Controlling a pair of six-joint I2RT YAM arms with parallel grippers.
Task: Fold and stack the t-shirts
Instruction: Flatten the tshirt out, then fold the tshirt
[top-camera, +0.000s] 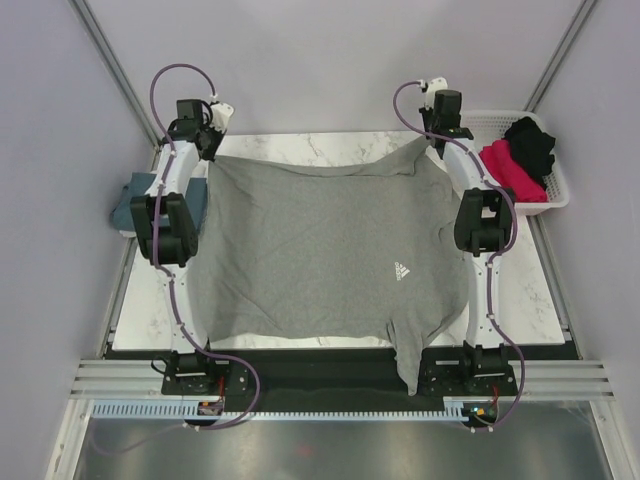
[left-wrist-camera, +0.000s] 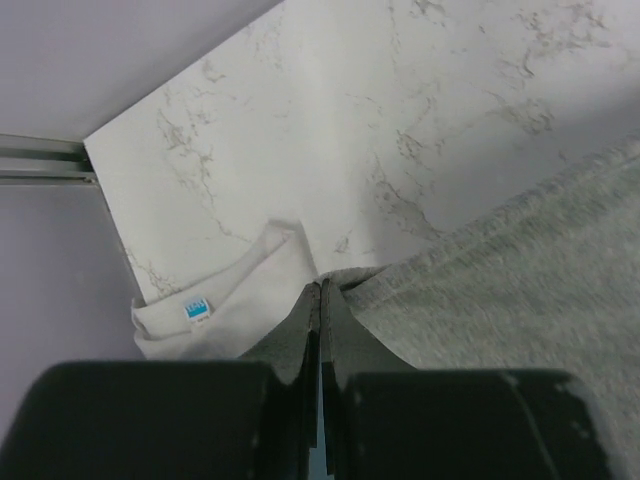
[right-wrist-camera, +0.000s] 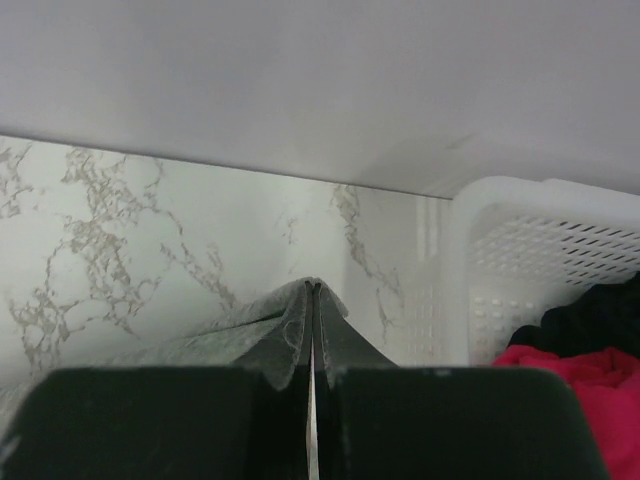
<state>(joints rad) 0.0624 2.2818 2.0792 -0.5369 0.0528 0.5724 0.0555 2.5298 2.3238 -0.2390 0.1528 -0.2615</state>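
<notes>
A heather grey t-shirt (top-camera: 320, 240) with a small white logo (top-camera: 400, 270) lies spread over the marble table (top-camera: 300, 145). One sleeve hangs over the front edge. My left gripper (top-camera: 213, 148) is shut on the shirt's far left corner, and grey cloth (left-wrist-camera: 520, 270) meets the closed tips (left-wrist-camera: 320, 290). My right gripper (top-camera: 438, 150) is shut on the far right corner, with cloth (right-wrist-camera: 230, 335) pinched at the tips (right-wrist-camera: 313, 288). A folded teal-blue t-shirt (top-camera: 135, 205) sits at the table's left edge. Magenta (top-camera: 510, 168) and black (top-camera: 532, 140) t-shirts lie in a basket.
The white perforated basket (top-camera: 560, 190) stands at the far right, close beside my right gripper; its wall (right-wrist-camera: 520, 250) shows in the right wrist view. A pale fold of cloth with a small blue label (left-wrist-camera: 198, 308) lies just left of the left fingertips. Lilac walls enclose the table.
</notes>
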